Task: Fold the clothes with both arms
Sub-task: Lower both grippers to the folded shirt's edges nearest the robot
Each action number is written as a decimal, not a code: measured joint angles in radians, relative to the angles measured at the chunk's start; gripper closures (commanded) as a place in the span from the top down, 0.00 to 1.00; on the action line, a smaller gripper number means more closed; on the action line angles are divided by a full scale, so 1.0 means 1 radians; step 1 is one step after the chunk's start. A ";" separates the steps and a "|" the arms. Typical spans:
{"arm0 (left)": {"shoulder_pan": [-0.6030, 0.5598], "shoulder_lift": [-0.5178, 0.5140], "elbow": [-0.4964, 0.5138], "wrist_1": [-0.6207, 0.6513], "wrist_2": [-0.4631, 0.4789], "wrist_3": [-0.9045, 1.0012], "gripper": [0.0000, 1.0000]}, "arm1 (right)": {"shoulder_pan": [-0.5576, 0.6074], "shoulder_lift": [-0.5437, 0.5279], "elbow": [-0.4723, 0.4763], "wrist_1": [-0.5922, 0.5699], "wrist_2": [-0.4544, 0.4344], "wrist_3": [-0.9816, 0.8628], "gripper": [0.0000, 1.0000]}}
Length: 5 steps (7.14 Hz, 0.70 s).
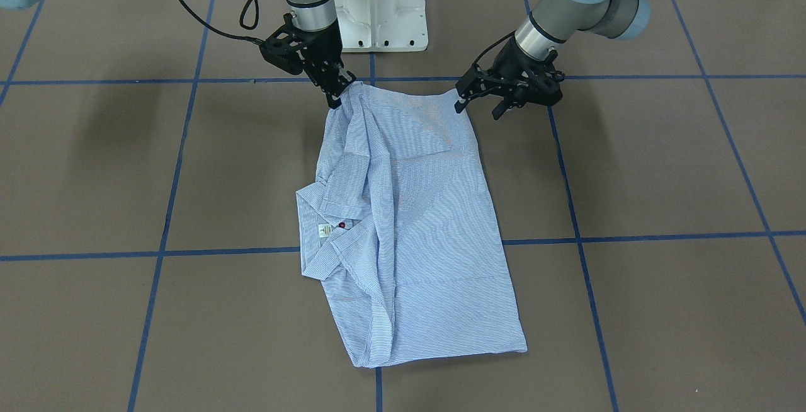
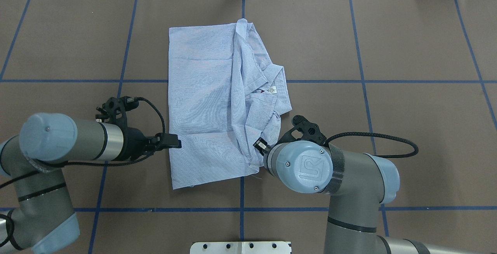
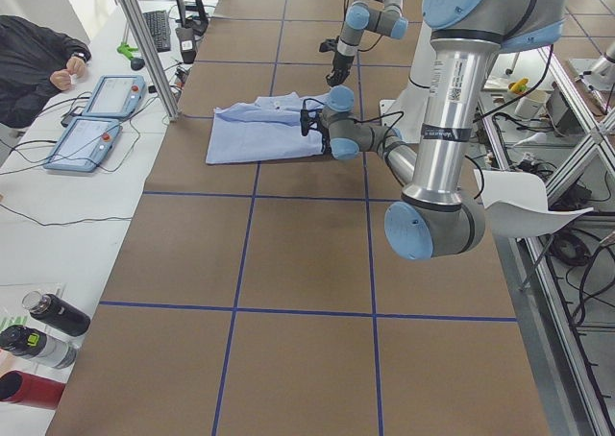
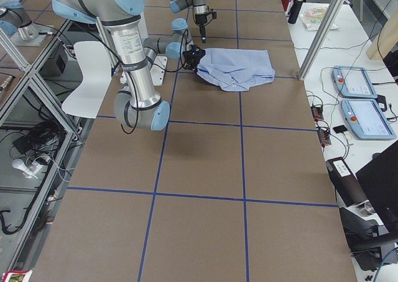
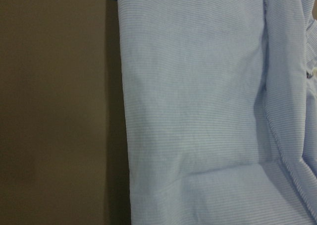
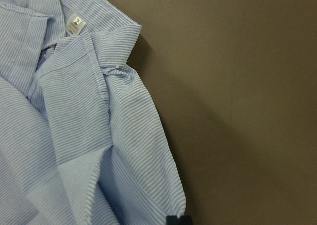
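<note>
Overhead exterior view: brown table (image 2: 407, 129), marked into squares by blue tape (image 2: 388, 81). The shirt (image 2: 205, 102) lay near the middle of it, folded into a rough oblong with its long side running away from the robot. It straddled the centre tape line. The panel on the robot's left was smooth. The right side was bunched and creased.

Left arm (image 2: 73, 137) reached in low from the left, wrist pointed steeply down at the table. Right arm (image 2: 310, 166) bent over the shirt's near right corner and hid part of the hem from above. White pedestal (image 1: 378, 9) stood between the two arms at the robot's edge.

Left tool (image 1: 478, 109) was released, fingers spread, with one tip at the shirt's left edge by the near corner. Contact not clear. Left wrist view showed only cloth and table.

Right tool (image 1: 334, 98) pointed steeply down at the near right corner, fingers drawn together. It looked clenched on the shirt there. Right wrist view showed a dark fingertip (image 6: 178, 220) at the hem's edge.

Collar (image 1: 315, 235) lay open on the right side, past the middle. Small white label (image 1: 325, 230) sat inside it, with a red button (image 1: 342, 225) just beside.
</note>
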 measured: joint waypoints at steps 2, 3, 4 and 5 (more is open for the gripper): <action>0.067 0.008 -0.002 0.001 0.072 -0.086 1.00 | 0.000 -0.001 0.001 0.000 -0.001 0.000 0.00; 0.083 0.009 0.003 0.001 0.084 -0.106 1.00 | 0.000 0.000 0.001 0.000 -0.001 0.000 0.00; 0.098 0.010 0.006 0.001 0.089 -0.119 1.00 | 0.000 0.000 0.001 0.000 -0.002 0.000 0.00; 0.118 0.010 0.007 0.001 0.093 -0.126 0.99 | 0.000 0.000 0.002 0.000 -0.002 0.000 0.00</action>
